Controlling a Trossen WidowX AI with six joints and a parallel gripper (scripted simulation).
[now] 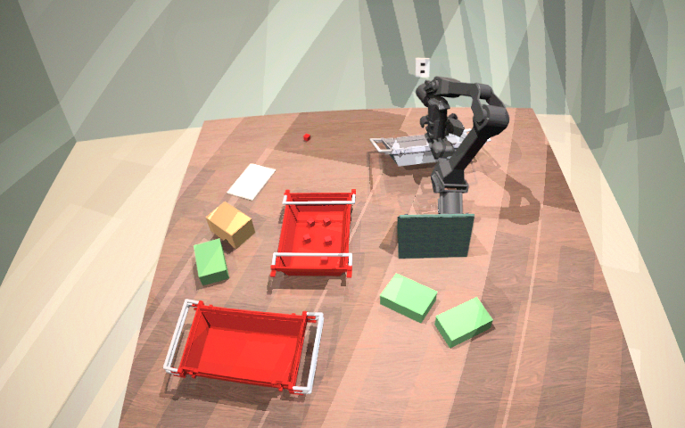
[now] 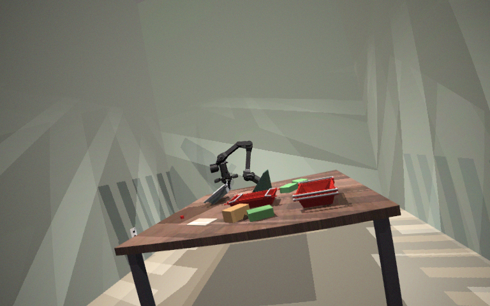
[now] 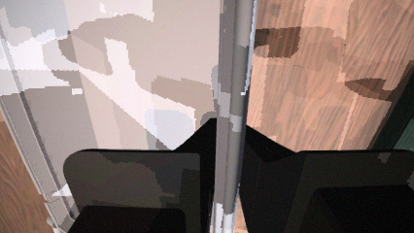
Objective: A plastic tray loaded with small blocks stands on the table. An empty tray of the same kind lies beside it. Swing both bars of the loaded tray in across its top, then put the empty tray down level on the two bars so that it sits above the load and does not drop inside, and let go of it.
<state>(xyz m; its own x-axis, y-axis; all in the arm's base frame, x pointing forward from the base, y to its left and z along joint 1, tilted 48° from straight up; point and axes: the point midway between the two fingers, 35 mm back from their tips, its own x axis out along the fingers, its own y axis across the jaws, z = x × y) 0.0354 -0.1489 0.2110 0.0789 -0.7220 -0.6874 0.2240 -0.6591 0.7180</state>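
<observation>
The loaded red tray (image 1: 284, 235) (image 2: 255, 201) stands mid-table, with several small red blocks (image 1: 326, 222) on its floor. Its two white wire bars, the far bar (image 1: 319, 201) and the near bar (image 1: 311, 255), lie in across its top. My gripper (image 1: 443, 153) (image 2: 228, 186) (image 3: 223, 125) is shut on the long side wall of the empty grey tray (image 1: 412, 158) (image 2: 216, 194) (image 3: 146, 53). That tray is steeply tilted, with the gripped side up and the other side low. Whether its low edge touches the table cannot be told. The arm hides part of it in the top view.
Another red tray (image 1: 245, 379) (image 2: 316, 201), empty with bars out, stands front left. A dark green panel (image 1: 435, 235) (image 2: 264, 182) stands by the arm base. There are an orange block (image 1: 232, 225), green blocks (image 1: 210, 260) (image 1: 407, 297) (image 1: 464, 322), a white sheet (image 1: 251, 181) and a red cube (image 1: 306, 137).
</observation>
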